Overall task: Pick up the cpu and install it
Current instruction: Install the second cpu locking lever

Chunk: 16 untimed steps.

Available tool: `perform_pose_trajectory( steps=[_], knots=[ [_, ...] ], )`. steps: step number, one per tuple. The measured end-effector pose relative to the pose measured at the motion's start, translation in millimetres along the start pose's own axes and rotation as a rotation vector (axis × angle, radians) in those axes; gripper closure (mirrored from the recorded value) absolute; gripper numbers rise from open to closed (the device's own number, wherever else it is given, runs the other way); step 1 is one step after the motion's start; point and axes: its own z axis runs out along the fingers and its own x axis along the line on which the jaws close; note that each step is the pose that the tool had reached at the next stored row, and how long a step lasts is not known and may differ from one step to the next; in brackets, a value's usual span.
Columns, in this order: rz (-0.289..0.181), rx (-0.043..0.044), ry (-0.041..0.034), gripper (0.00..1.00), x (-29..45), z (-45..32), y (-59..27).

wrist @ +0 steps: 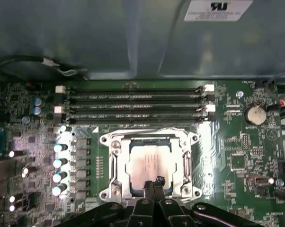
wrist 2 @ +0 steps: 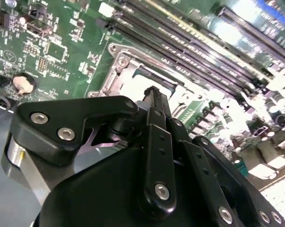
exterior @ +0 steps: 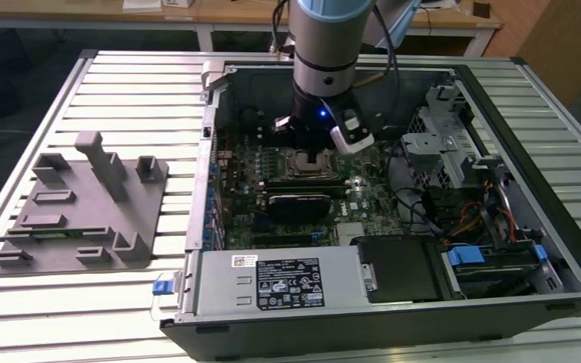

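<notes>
So the claw (wrist: 154, 185) sits low in the first wrist view, fingers pinched together to a narrow tip with nothing between them, right at the near edge of the chip. The cpu (wrist: 149, 164) is lying in the socket (wrist: 149, 163), square to the metal frame as far as I can tell, silvery top facing up. In the second wrist view the fingertip (wrist 2: 153, 94) points down at the same pale square (wrist 2: 135, 87), and I can't tell if it's touching or just hovering above.

To do this step well, I'd say the chip has to lie flat and level inside the frame, no corner riding up, and any push should go straight down and gentle, since socket pins bend easily.

Further out, the memory slots (wrist: 133, 101) run along just beyond the socket, and there's a coin battery (wrist: 254, 114) at the right of that frame. In the exterior view the arm (exterior: 326, 60) reaches down into the open computer case (exterior: 532, 249), which lies on a slatted metal worktop (exterior: 119, 98). A grey tray with posts (exterior: 79, 212) sits at the left of the frame, well apart. Wooden desks (exterior: 230, 13) line the top edge.
</notes>
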Motion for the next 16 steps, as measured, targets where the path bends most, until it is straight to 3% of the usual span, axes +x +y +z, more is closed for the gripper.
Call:
perform_pose_trajectory(
  steps=[8, 16],
  knots=[
    [0.000, 0.0002, 0.0001, 0.89, -0.6, -0.5, 5.0],
    [0.000, -0.0004, -0.0001, 0.89, -0.8, -6.4, 6.0]
  ],
)
